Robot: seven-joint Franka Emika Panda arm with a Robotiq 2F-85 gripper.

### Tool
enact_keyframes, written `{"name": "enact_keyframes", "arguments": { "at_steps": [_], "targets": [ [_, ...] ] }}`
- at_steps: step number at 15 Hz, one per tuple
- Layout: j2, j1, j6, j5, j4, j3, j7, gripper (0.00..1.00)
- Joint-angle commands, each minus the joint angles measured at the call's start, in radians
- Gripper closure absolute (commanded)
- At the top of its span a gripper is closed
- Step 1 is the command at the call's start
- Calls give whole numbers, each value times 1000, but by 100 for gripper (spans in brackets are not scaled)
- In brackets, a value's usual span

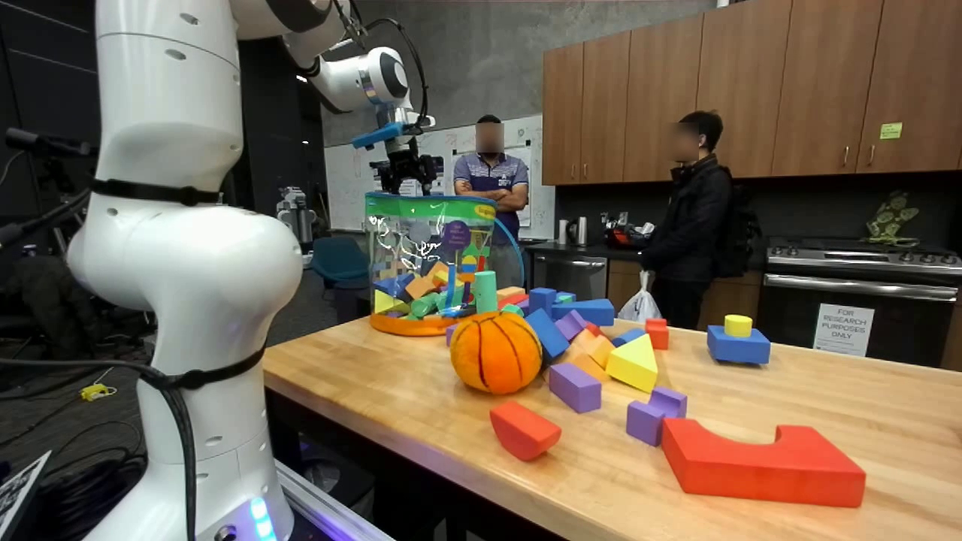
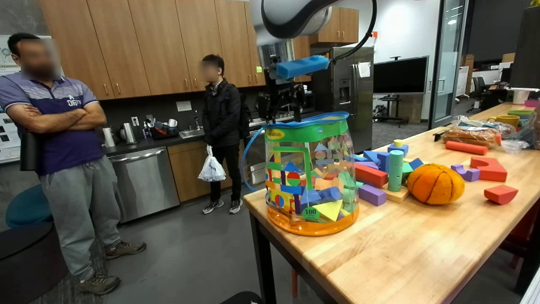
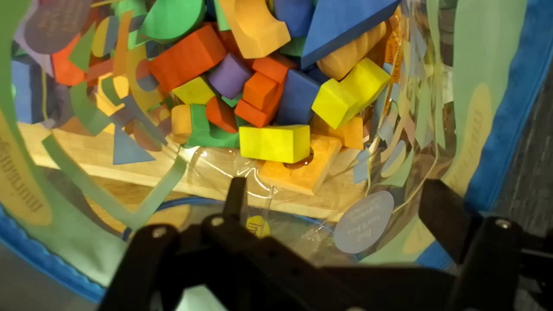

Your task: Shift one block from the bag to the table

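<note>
The clear bag with a green band and blue rim stands upright on the light wood table, near one corner. My gripper points down just over the bag's open top in both exterior views. In the wrist view the gripper is open, its fingers wide apart with nothing between them. Below, inside the bag, lies a pile of blocks. Nearest the fingers are a yellow block and an orange square block with a hole, partly under it. A yellow notched block and a red block lie deeper in.
Beside the bag on the table are an orange ball and several loose blocks, among them a green cylinder and a red arch. Wrapped items lie farther along. Two people stand beyond the table.
</note>
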Motion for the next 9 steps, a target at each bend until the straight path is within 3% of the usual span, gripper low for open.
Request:
{"name": "enact_keyframes", "arguments": {
  "at_steps": [1, 3, 4, 9],
  "targets": [
    [-97, -20, 107, 74, -141, -17, 45, 0],
    [-133, -29, 153, 94, -192, -23, 56, 0],
    [-57, -22, 104, 64, -105, -14, 37, 0],
    [-47, -19, 99, 64, -101, -9, 34, 0]
  ]
}}
